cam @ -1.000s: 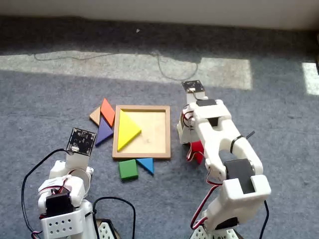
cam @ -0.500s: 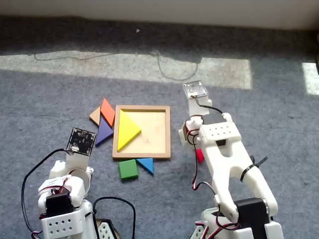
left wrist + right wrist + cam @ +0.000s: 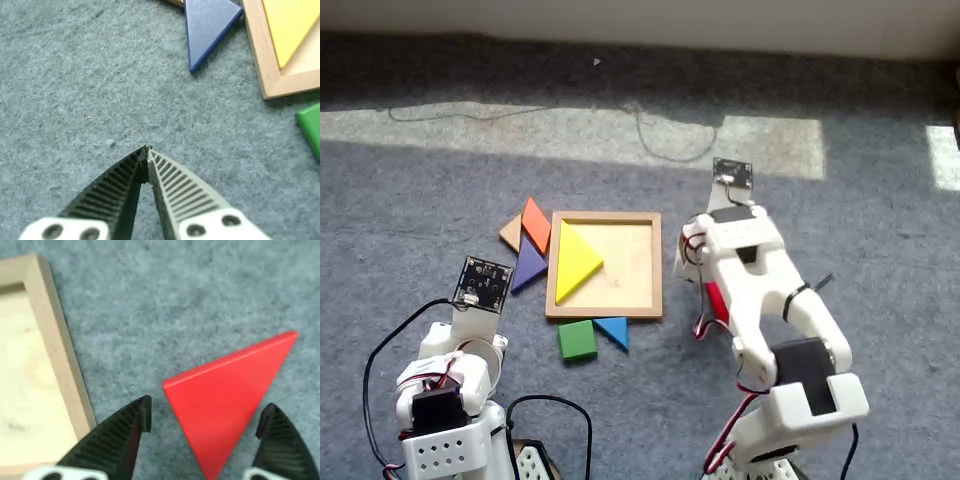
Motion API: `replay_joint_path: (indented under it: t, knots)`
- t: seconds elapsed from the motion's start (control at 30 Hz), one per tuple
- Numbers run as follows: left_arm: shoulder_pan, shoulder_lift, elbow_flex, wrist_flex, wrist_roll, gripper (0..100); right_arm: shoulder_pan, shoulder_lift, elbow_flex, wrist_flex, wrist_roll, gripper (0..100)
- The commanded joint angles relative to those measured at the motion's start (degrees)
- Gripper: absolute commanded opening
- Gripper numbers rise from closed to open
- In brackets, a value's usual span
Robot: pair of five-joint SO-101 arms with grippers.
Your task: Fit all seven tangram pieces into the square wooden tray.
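Inside the tray (image 3: pixel 605 214), one yellow triangle (image 3: pixel 575 262) is lying against the left side, and the rest of the floor is showing bare wood. Just left of the tray, an orange piece (image 3: pixel 536 225), a tan piece (image 3: pixel 511 232) and a purple triangle (image 3: pixel 528 268) are clustering together. Just below it, a green square (image 3: pixel 577 340) and a blue triangle (image 3: pixel 613 330) are sitting side by side.

Your right gripper (image 3: pixel 206 410) is hanging wide open over a red triangle (image 3: pixel 227 400) on the carpet right of the tray, one finger on each side, gripping nothing. From above, your arm is covering most of that triangle.

Your left gripper (image 3: pixel 148 151) is sitting fully closed and empty over carpet, near the purple triangle.
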Motion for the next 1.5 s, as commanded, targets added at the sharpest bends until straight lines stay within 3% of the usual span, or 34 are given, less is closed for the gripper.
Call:
replay_joint_path:
  t: [0.0,0.2,1.47]
  knots:
    - [-0.31,-2.07,-1.45,-1.14,-0.26,1,0.13,0.75,-6.11,-1.1,-1.14,32.8]
    - [-0.31,-2.07,-1.45,-1.14,-0.26,1,1.63,1.01,-6.11,-1.36,-5.98,32.8]
    - [-0.4,-2.07,-1.45,-0.88,-0.26,1,2.68,1.01,-1.01,-1.1,-6.15,32.5]
